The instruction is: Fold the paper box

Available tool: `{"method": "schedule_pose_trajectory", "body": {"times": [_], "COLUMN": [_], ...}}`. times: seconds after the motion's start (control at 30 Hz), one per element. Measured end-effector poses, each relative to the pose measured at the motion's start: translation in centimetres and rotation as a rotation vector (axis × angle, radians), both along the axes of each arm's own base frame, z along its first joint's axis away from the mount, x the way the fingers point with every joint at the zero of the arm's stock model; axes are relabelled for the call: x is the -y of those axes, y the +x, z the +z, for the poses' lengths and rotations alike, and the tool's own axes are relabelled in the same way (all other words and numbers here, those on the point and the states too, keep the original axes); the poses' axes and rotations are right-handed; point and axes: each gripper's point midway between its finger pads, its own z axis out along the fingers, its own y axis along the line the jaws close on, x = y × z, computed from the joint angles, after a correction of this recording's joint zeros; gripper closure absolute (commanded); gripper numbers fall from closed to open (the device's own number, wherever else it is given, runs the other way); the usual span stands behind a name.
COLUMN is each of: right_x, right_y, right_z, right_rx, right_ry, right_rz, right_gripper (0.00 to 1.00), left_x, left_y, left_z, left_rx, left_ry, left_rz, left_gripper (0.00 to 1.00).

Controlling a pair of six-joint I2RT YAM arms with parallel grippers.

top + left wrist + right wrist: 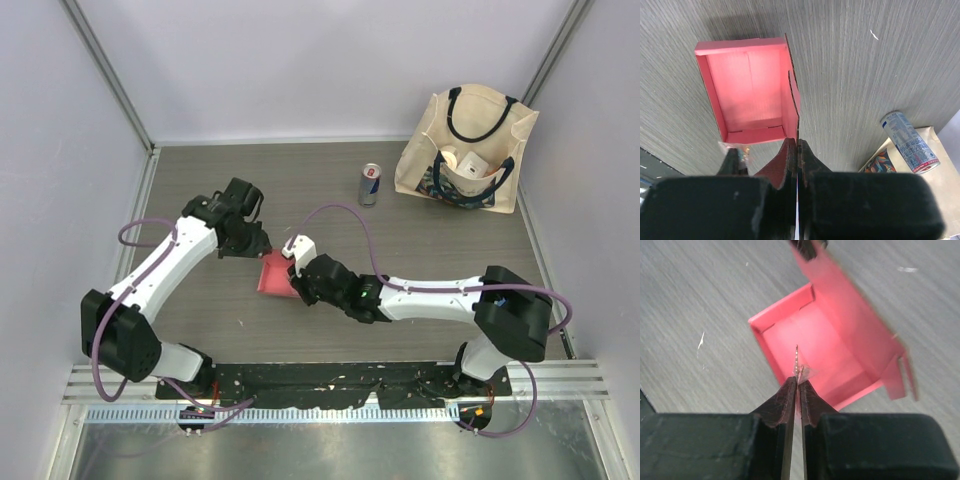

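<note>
The paper box (pixel 750 90) sits on the tabletop (pixel 865 75) as an open tray just ahead of the left tool (pixel 798 150), which is clenched on the thin edge of the lid flap (pixel 850 325). The right tool (pixel 797 385) is pressed closed at the tray's near wall with a pale sliver between its tips. I cannot tell whether it pinches card.

The box is probably very light thin card that is stiff only along its creases. It would dent easily and slide if pushed. Flap edges and walls look like the best places to hold it, close to a fold.

Right of the left tool lie a blue-and-silver can (pixel 910 142) and a bag (pixel 420 165). The can's print is too small to read.
</note>
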Motion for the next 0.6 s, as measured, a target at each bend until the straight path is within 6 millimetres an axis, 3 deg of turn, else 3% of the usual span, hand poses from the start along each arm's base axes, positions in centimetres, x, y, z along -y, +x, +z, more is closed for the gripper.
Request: {"method": "schedule_pose_trajectory", "body": {"times": [0.2,0.23,0.43,0.53,0.6], "right_x": [-0.4,-0.4,-1.0,-0.7,-0.5], "right_y": [1.8,2.0,3.0,3.2,3.0], "right_z": [1.8,1.8,-0.7,-2.0,-1.8], "right_rx": [0.155,0.173,0.247,0.252,0.251], "right_ry": [0.019,0.014,-0.062,-0.108,-0.101], "right_rz": [0.007,0.011,0.046,0.048,0.047], "right_gripper": [0.80,0.75,0.47,0.41,0.39], "left_x": [-0.2,-0.1,-0.1,-0.2,-0.2], "left_y": [-0.4,-0.5,-1.2,-1.4,-1.4], "left_z": [0.0,-0.1,-0.9,-1.0,-0.7], "left_rx": [-0.011,-0.015,-0.046,-0.047,-0.039], "left_ry": [0.004,0.000,-0.004,-0.006,-0.010], "left_rz": [0.004,0.002,-0.001,0.005,0.007], "left_gripper": [1.00,1.00,1.00,1.00,1.00]}}
